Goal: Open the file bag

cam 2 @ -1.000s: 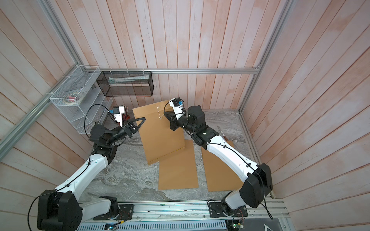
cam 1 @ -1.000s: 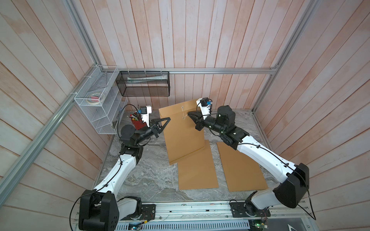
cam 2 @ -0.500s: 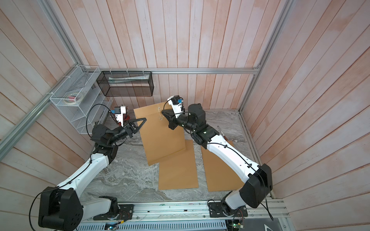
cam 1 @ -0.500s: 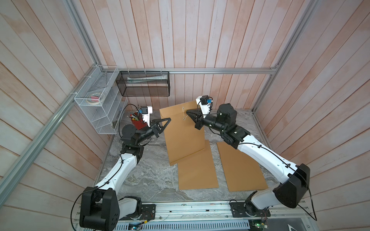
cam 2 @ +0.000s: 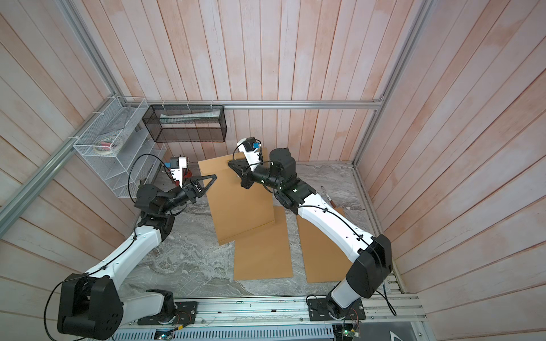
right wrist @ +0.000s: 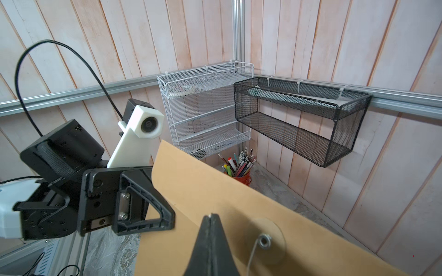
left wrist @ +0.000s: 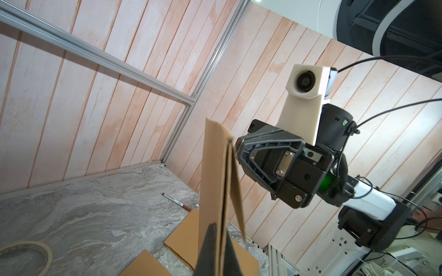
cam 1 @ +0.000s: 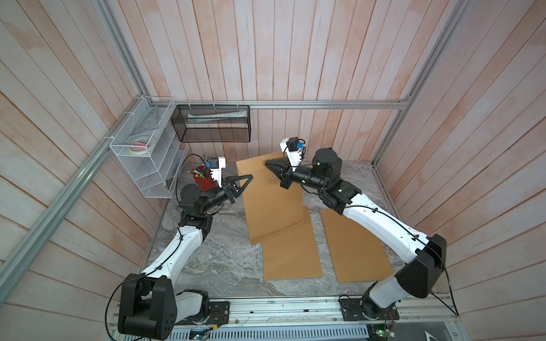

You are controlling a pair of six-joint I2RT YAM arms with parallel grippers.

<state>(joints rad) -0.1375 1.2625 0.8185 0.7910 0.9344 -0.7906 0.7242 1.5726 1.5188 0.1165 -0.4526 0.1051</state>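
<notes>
Currently, file bag (cam 1: 271, 203) standing upright mid-frame, left tool (cam 1: 249, 178) pinching its left edge, right tool (cam 1: 268, 163) pressing together at its top.

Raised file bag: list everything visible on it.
The file bag is plain brown paper, flat, raised steeply and tilted. The left end effector pinches one side edge. The bag's flap hangs apart from the body. A paper disc with a metal eyelet holds a loose string. The right end effector is shut near the top edge; whether it grips flap or string is unclear.
</notes>
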